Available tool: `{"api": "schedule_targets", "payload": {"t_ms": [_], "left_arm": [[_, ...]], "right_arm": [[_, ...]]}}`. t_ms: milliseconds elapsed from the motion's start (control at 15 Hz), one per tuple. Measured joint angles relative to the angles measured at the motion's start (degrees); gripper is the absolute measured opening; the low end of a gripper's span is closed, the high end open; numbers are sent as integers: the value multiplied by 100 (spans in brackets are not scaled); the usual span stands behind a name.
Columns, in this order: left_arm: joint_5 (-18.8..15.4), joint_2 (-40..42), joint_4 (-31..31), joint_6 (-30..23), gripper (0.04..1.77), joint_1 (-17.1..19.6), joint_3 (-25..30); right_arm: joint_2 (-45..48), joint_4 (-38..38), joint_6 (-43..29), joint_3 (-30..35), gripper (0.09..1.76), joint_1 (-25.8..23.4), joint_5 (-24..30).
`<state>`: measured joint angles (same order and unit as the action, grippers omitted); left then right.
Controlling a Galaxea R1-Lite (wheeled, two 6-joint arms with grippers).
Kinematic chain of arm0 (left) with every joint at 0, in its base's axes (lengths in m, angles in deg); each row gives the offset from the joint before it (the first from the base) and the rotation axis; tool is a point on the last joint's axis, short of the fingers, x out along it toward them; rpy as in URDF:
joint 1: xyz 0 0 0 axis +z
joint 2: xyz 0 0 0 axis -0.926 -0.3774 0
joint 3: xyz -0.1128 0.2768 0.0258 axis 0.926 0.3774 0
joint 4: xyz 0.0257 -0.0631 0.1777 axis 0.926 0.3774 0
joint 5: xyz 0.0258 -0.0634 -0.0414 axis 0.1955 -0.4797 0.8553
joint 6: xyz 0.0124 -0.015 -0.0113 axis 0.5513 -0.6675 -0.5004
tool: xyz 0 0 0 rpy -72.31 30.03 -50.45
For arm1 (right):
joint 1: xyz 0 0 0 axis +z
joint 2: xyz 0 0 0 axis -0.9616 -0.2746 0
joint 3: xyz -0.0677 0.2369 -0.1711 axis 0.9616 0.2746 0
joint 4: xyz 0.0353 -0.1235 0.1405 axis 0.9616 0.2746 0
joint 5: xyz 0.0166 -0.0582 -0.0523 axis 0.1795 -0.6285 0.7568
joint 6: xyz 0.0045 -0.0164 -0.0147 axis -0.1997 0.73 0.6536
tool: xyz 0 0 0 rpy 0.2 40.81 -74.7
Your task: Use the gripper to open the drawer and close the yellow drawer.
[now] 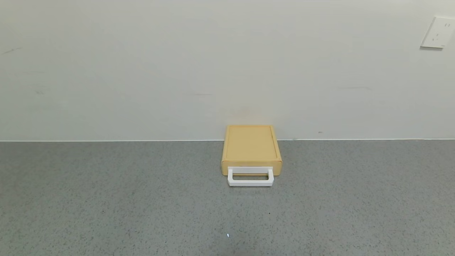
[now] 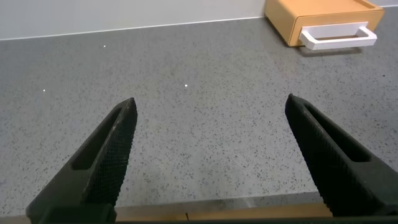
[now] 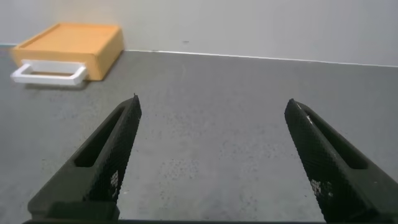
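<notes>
The mustard-yellow drawer box point(image 1: 251, 147) stands against the wall at the middle back of the grey table, its tray shut and its white loop handle point(image 1: 250, 177) facing me. It also shows in the left wrist view point(image 2: 311, 15) and the right wrist view point(image 3: 71, 45). Neither arm shows in the head view. My left gripper point(image 2: 211, 109) is open and empty over bare table near the front edge, far from the drawer. My right gripper point(image 3: 212, 106) is open and empty over bare table, also far from the drawer.
The grey speckled table point(image 1: 106, 199) runs up to a white wall point(image 1: 142, 71). A white wall socket point(image 1: 438, 32) sits at the upper right. The table's front edge point(image 2: 217, 208) shows just under the left gripper.
</notes>
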<state>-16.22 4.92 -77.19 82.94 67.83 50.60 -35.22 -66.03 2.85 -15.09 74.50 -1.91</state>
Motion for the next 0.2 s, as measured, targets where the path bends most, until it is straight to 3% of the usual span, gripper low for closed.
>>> {"api": "schedule_targets", "payload": {"t_ms": [67, 200], "left_arm": [[-13, 0, 0, 0, 172, 0, 0], [2, 0, 4, 2, 172, 0, 0]], "right_arm": [[22, -118, -39, 230, 170, 0, 305], [41, 296, -122, 357, 170, -4, 324]]}}
